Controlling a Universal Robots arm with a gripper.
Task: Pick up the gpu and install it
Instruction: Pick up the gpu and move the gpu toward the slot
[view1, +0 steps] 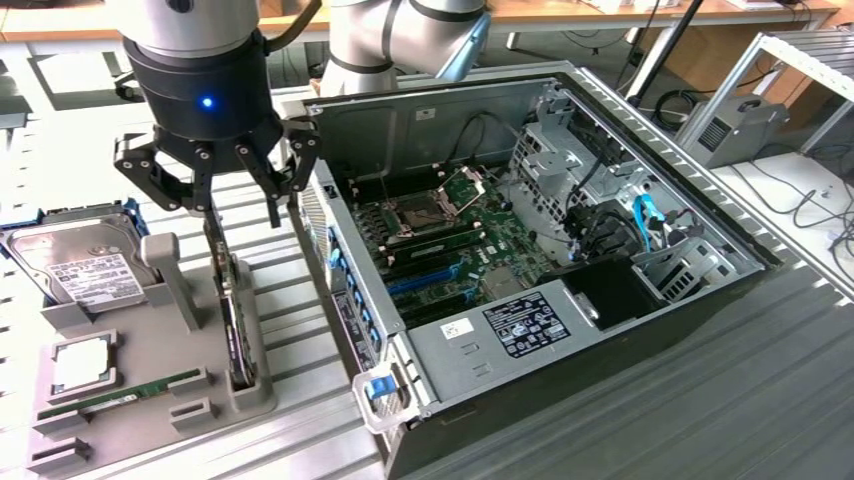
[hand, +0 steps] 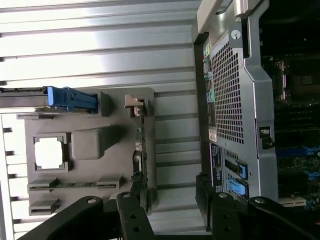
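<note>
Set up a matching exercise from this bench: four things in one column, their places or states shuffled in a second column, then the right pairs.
Column one
1. gpu
2. hard drive
3. gripper
4. computer case

Column two
A. open, above the gray holder
B. lying on its side, motherboard exposed
C. standing on edge in the holder's slot
D. lying flat, white label up, at the exterior view's left

Pairs: 1-C, 2-D, 3-A, 4-B
</note>
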